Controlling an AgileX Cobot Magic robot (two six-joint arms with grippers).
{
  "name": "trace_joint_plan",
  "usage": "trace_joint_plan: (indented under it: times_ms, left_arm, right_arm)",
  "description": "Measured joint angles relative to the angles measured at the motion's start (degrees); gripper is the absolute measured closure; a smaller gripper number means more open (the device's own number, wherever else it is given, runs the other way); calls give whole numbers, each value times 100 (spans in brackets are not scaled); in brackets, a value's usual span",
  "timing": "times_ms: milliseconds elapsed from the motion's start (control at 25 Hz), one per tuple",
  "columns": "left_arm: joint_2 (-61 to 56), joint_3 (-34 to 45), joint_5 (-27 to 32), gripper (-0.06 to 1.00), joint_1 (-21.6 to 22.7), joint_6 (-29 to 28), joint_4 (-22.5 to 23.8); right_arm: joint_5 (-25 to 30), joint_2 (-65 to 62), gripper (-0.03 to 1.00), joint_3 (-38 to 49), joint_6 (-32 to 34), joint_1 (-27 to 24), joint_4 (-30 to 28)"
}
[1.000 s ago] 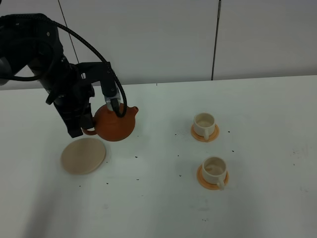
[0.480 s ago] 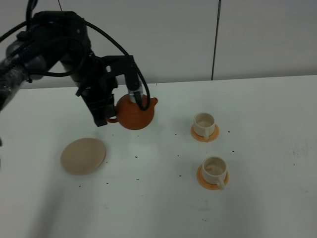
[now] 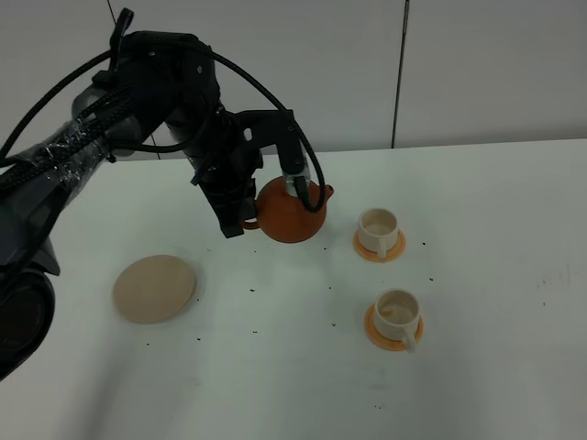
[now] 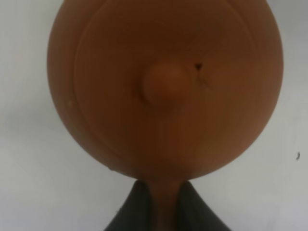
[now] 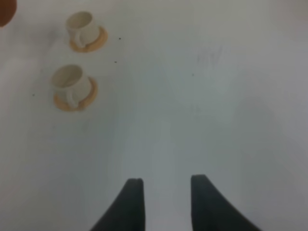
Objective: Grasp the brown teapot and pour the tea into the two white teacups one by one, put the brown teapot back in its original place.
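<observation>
My left gripper point(image 3: 244, 218) is shut on the loop handle of the brown teapot point(image 3: 292, 211) and holds it upright above the table, just left of the far white teacup point(image 3: 378, 227). The left wrist view looks down on the teapot's lid and knob point(image 4: 163, 86), with the gripper point(image 4: 162, 211) closed on the handle. The near teacup point(image 3: 396, 313) stands on its orange saucer in front of the far one. Both cups also show in the right wrist view, the far one point(image 5: 79, 25) and the near one point(image 5: 67, 79). No tea is visible. My right gripper point(image 5: 166, 197) is open and empty over bare table.
The round beige plate point(image 3: 154, 288) lies bare at the left of the white table point(image 3: 275, 367). Small dark specks dot the tabletop. A wall with a dark vertical seam point(image 3: 400, 73) stands behind the table. The left arm's cables loop above the teapot.
My left arm has carried the teapot to the right, away from the beige plate and toward the far teacup. The cups, saucers and plate have not moved.
</observation>
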Motion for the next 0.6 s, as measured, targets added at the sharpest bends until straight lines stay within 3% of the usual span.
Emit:
trace_joint_plan:
  times_ms: [600]
  left_arm:
    - [182, -219, 0, 78, -148, -60, -26]
  right_arm:
    - [0, 0, 73, 0, 0, 0, 51]
